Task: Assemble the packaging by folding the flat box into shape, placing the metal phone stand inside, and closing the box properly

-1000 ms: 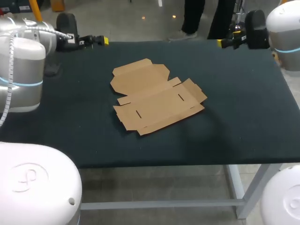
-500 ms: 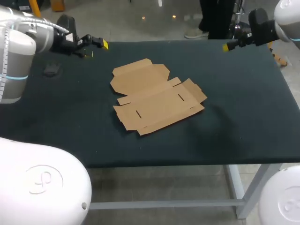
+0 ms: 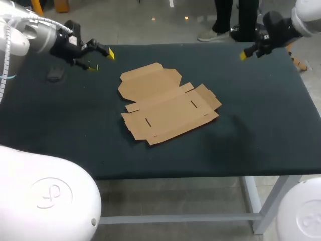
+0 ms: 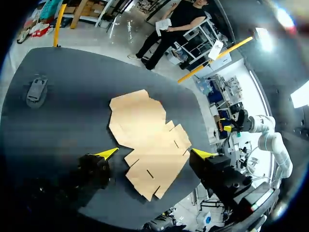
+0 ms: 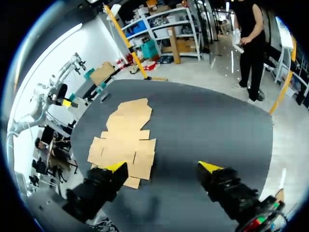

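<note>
The flat box (image 3: 168,103) is lying unfolded on the counter (image 3: 261,125); left jaws and right jaws are hovering wide, empty

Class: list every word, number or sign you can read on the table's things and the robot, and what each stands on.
None can be read.
Flat brown cardboard box blank: bare card, only slots and creases.
Small dark phone stand: too small to tell any marking.
White rounded arm housing: a raised emblem, no legible letters.
</note>
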Tool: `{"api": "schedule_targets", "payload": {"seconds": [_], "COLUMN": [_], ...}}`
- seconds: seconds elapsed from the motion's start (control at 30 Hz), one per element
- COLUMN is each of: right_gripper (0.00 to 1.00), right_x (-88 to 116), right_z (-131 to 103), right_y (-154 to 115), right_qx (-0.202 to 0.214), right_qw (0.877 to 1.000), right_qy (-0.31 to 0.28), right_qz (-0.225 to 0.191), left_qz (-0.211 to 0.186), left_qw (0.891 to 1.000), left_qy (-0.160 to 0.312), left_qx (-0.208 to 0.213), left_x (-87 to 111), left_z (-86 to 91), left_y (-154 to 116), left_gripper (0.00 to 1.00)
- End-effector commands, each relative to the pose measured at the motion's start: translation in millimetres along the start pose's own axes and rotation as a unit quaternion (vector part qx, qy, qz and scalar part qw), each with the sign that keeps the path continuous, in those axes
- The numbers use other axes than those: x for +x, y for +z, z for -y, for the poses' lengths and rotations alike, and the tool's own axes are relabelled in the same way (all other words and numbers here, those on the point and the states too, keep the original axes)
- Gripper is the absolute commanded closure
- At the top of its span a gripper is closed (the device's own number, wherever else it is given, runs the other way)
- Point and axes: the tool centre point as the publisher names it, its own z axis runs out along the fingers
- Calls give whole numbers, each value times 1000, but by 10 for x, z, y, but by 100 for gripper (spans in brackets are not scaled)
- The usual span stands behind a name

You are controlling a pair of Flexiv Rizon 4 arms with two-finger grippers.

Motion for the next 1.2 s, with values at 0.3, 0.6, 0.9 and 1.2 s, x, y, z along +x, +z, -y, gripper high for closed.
{"api": "schedule_targets", "payload": {"seconds": [0.3, 0.6, 0.9, 1.2], "right_gripper": [0, 0, 0, 0], "right_x": [-16, -24, -39, 30], "right_z": [-25, -26, 71, 178], "right_y": [-16, 25, 171, 472], "right_qx": [16, 38, 95, 150], "right_qw": [1000, 999, 994, 984], "right_qy": [0, 14, 44, 15], "right_qz": [-5, -7, -43, -93], "left_qz": [5, -12, -21, -11], "left_qw": [999, 997, 991, 989], "left_qy": [-1, -13, -63, -79], "left_qx": [-51, -75, -114, -128], "left_x": [23, -31, -132, -140], "left_z": [32, 41, -139, -338], "left_y": [-17, 23, 55, 68], "left_gripper": [0, 0, 0, 0]}}
